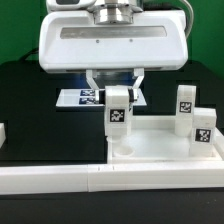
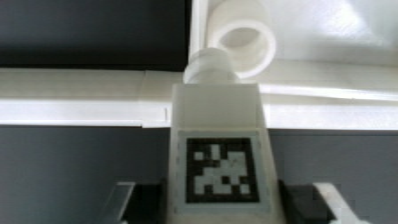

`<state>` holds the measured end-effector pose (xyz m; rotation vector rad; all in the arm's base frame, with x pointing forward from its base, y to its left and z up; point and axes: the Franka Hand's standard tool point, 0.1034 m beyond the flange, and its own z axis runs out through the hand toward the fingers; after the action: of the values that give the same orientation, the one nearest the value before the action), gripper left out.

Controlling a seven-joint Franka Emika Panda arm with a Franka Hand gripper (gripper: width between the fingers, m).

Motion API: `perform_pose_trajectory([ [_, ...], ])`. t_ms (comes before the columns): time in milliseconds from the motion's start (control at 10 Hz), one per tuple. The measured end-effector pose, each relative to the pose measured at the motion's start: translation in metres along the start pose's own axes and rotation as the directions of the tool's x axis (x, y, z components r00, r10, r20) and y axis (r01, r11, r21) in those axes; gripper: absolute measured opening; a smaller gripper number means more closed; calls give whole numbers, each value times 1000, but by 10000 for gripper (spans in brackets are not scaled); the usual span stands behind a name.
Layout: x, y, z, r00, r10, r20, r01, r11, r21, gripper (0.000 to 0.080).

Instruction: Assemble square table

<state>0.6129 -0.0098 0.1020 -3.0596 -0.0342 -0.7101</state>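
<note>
My gripper [image 1: 118,92] is shut on a short white tagged leg [image 1: 118,112] and holds it upright over the near corner of the square table's white top [image 1: 165,148], on the exterior view's left. In the wrist view the leg [image 2: 217,130] fills the space between my fingers [image 2: 128,200], and my gripper [image 2: 221,206] clamps its tagged part. The leg's narrow tip sits at the edge of a round corner socket [image 2: 244,45]; I cannot tell whether it is inside. Two more tagged legs [image 1: 186,100] [image 1: 203,126] stand upright on the top at the exterior view's right.
The marker board [image 1: 88,97] lies flat behind the held leg. A long white border bar [image 1: 110,180] runs across the front, also seen in the wrist view [image 2: 71,95]. A small white piece [image 1: 3,133] shows at the exterior view's left edge.
</note>
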Motion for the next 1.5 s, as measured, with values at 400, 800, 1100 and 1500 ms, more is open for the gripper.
perform_pose_trajectory([
  [400, -5, -5, 6, 1000, 6, 12, -6, 1000, 3, 290],
  [800, -8, -10, 19, 1000, 4, 8, -4, 1000, -2, 290],
  [1100, -8, -10, 20, 1000, 10, 7, -10, 1000, -3, 361],
  [1500, -8, -10, 20, 1000, 11, 7, -11, 1000, -4, 630],
])
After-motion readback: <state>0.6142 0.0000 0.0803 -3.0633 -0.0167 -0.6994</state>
